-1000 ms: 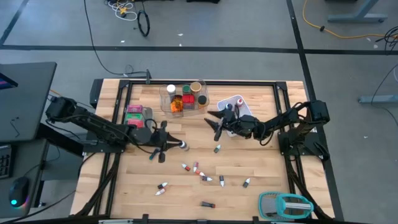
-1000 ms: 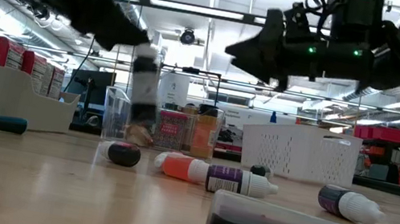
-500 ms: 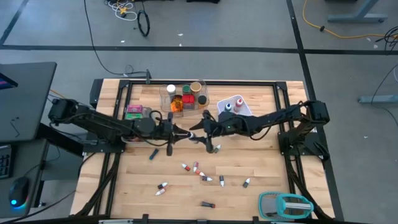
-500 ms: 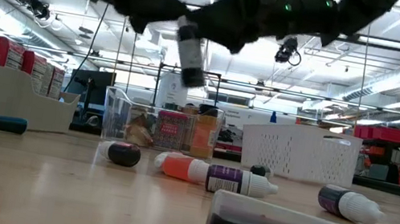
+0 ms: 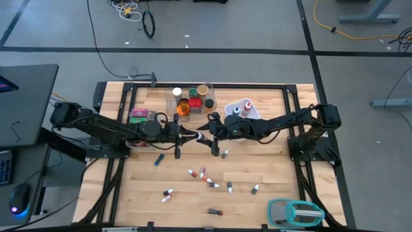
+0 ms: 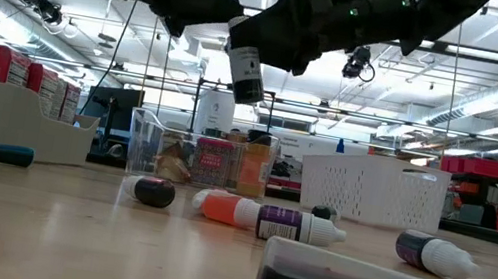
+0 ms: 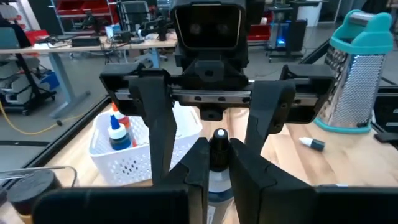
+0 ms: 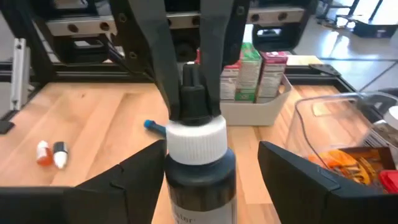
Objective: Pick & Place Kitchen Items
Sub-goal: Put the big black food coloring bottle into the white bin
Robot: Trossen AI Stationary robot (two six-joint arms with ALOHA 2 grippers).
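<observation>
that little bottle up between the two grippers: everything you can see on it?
Small dropper bottle: dark body, white ribbed collar, black nozzle tip, pale label. It hangs slightly tilted in mid-air above mid-table, off the wood. The left gripper is shut on its tip end. The right gripper faces it, fingers open either side of the body, not touching.

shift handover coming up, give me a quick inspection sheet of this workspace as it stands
surface: wooden table, dry, nothing spilled seen
job's things: small bottle held in the air mid-table; tiny vials scattered on the near half; jars and packets in the clear tray; two bottles in the white mesh basket; boxes in the grey bin
clutter: teal-and-grey grater at the near right corner
grippers: left claw shut on the small bottle; right claw open around its other end
cables: loose cords on the floor beyond the table
surroundings: desks and shelving behind, no person seen
</observation>
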